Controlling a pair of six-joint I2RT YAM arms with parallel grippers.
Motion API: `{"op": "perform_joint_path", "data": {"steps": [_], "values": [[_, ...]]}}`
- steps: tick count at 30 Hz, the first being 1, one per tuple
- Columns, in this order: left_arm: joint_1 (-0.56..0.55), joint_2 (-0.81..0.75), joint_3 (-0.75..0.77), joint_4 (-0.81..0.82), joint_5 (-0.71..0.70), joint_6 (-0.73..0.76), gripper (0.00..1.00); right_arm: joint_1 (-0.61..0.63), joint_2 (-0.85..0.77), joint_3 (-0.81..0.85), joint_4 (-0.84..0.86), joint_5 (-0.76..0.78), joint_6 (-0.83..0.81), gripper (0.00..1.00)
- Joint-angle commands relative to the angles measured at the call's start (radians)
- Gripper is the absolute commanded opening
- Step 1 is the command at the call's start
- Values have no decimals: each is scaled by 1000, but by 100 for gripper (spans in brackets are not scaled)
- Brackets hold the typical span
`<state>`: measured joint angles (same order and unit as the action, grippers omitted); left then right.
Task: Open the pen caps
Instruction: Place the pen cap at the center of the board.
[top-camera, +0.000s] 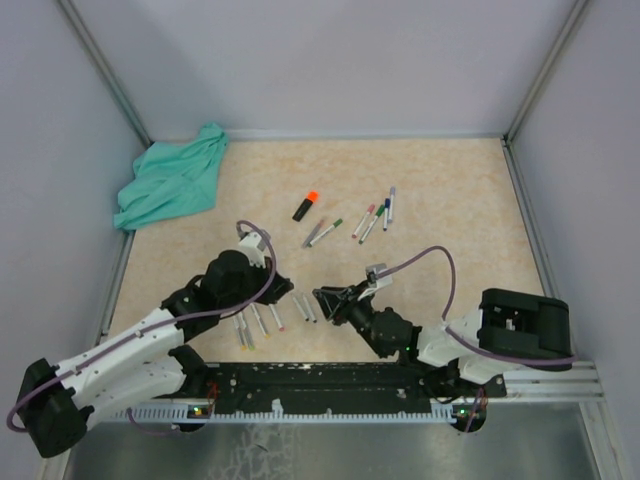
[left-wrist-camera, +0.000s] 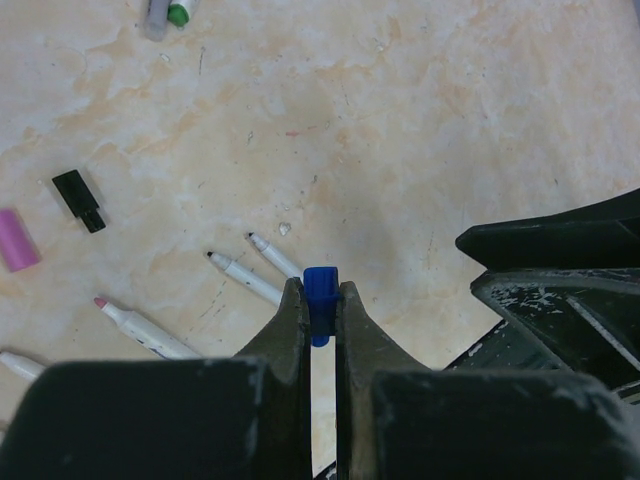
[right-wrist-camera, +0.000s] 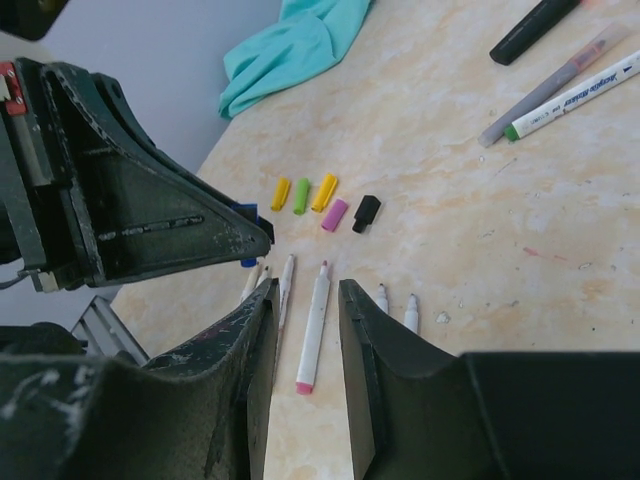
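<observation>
Left gripper (left-wrist-camera: 321, 303): you have its jaws clamped tight on a blue cap (left-wrist-camera: 321, 281), pinched between the fingertips at lower centre of the left wrist view.
Right gripper (right-wrist-camera: 305, 292): your jaws stand apart and pinch nothing. In the right wrist view a white pen with pink ends (right-wrist-camera: 313, 325) lies on the table in the gap, and it is narrower than the gap.
Grippers together: in the top view you see the two tips facing each other, close together, low in the middle of the frame. They do not touch.
Loose caps: left of centre in the right wrist view you find them on the table. A yellow cap (right-wrist-camera: 281, 193), a green cap (right-wrist-camera: 301, 195) and a second yellow cap (right-wrist-camera: 325, 192) lie in a row. A pink cap (right-wrist-camera: 335, 214) and a black cap (right-wrist-camera: 366, 212) lie just to the lower right of that row.
Bare-tipped pens (left-wrist-camera: 243, 279): you see them lying on the table left of the left fingers, at lower left of the left wrist view.
Capped pens: at upper right of the right wrist view a black marker (right-wrist-camera: 535, 25), a grey pen (right-wrist-camera: 560, 85) and a green-capped pen (right-wrist-camera: 580, 100) lie near one another.
Teal cloth (top-camera: 170, 180): it is bunched at upper left of the top view, well apart from both grippers.
Table (top-camera: 450, 180): you work on a beige marbled top.
</observation>
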<state>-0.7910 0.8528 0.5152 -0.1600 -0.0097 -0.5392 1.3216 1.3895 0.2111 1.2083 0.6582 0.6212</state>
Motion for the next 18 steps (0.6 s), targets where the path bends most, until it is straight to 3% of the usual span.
{"op": "perform_joint_path", "data": {"steps": [1, 10, 18], "values": [[-26, 1, -17, -7, -49, -30, 0, 10, -44, -1, 33, 78, 15, 31], [-63, 114, -10, -36, -157, -54, 4, 9, -52, -1, 14, 95, 17, 32], [-61, 421, 112, -59, -354, -130, 6, 11, -62, -17, 19, 105, 27, 32]]}}
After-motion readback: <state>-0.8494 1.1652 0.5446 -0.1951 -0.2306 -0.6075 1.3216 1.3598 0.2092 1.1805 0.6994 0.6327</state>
